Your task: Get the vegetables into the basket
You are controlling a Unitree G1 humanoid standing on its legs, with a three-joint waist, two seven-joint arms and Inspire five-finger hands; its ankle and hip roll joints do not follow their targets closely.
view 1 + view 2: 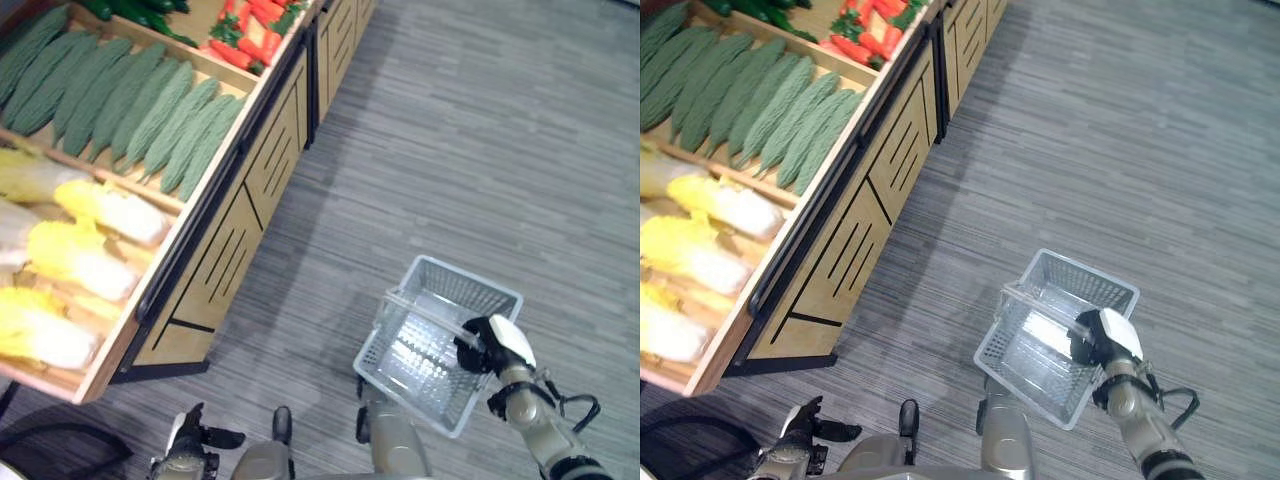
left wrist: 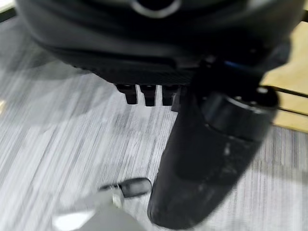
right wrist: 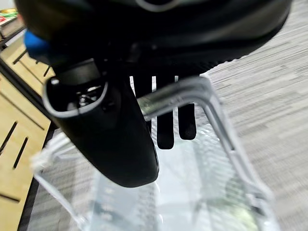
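Your right robot hand (image 1: 497, 345) curls round the basket (image 1: 437, 340) handle, well apart from the shelf (image 1: 225, 215); your left robot hand (image 1: 190, 440), nearer it, hangs relaxed.

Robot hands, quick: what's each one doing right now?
Left robot hand: open, holding nothing.
Right robot hand: shut on the basket handle.

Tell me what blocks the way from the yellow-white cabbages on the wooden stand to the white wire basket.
Nothing visible does: bare grey floor lies between the cabbages and the empty basket, which hangs from the right hand.
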